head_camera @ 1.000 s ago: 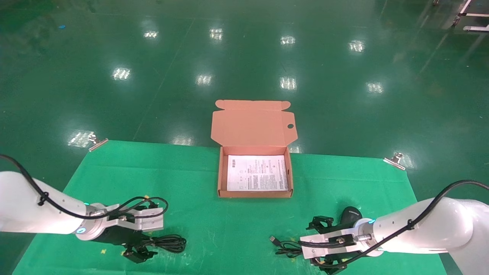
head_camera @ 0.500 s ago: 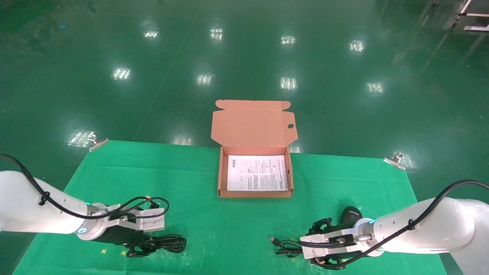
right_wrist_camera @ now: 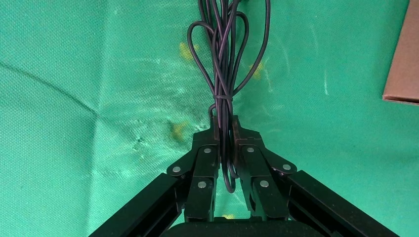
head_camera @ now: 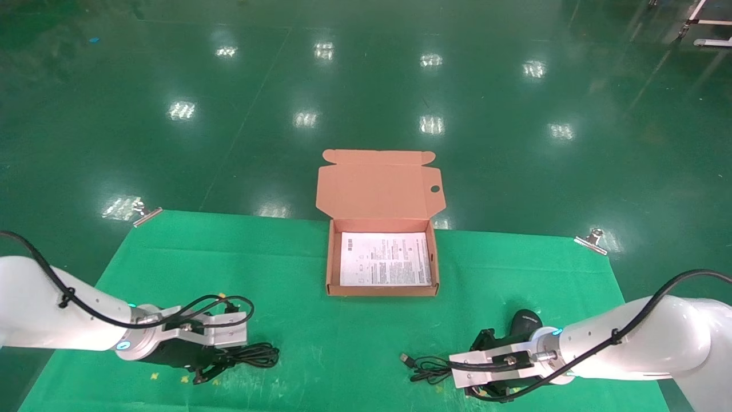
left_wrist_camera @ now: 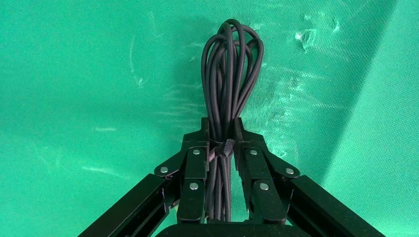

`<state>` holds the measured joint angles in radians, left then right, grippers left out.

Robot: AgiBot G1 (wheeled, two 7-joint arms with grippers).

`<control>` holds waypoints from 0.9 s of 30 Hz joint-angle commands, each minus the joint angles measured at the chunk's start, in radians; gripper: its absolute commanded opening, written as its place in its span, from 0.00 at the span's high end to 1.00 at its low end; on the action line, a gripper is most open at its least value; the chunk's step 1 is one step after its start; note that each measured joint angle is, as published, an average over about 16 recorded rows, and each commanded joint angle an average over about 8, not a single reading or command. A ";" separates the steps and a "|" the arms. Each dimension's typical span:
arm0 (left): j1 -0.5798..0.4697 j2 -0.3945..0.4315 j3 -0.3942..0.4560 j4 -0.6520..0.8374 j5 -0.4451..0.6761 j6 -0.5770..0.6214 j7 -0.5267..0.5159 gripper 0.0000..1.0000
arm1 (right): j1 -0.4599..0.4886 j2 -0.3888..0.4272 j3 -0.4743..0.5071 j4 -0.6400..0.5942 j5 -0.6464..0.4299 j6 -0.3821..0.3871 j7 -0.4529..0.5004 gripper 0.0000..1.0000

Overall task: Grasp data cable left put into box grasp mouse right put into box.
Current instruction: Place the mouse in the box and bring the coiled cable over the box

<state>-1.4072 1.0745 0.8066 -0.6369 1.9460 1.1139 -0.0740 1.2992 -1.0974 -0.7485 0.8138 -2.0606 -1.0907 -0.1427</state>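
The data cable [head_camera: 258, 355], a black bundle of loops with a tie at its middle, lies on the green mat [head_camera: 320, 332] at the front left. My left gripper [head_camera: 226, 359] is shut on it at the tie; the left wrist view shows the gripper [left_wrist_camera: 221, 127] and the cable [left_wrist_camera: 231, 64]. The black mouse [head_camera: 525, 320] sits at the front right. My right gripper [head_camera: 458, 376] is shut on the mouse's thin tied cord [head_camera: 424, 369], not on the mouse; the right wrist view shows the gripper [right_wrist_camera: 225, 126] and the cord [right_wrist_camera: 225, 59]. The orange box [head_camera: 330, 269] stands open between them.
The box's lid [head_camera: 380, 186] stands up at the back, and a white printed sheet [head_camera: 384, 258] covers its floor. The cord's USB plug [head_camera: 407, 359] lies left of my right gripper. A box corner [right_wrist_camera: 402, 64] shows in the right wrist view. Metal clips [head_camera: 592, 237] hold the mat's far corners.
Both grippers have closed from wide open: the left onto the data cable, the right onto the mouse's cord. The cord and its plug have shifted slightly.
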 commanded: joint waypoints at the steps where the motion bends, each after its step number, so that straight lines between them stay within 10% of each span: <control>1: 0.000 0.000 0.000 0.000 0.000 0.000 0.000 1.00 | 0.000 0.000 0.000 0.000 0.000 0.000 0.000 1.00; 27: -0.108 -0.095 -0.036 -0.446 0.098 -0.083 0.000 1.00 | 0.250 0.091 0.182 0.141 0.144 0.068 0.080 1.00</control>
<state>-1.5171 0.9886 0.7717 -1.0583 2.0402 1.0272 -0.0641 1.5465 -1.0181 -0.5721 0.9379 -1.9158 -1.0232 -0.0740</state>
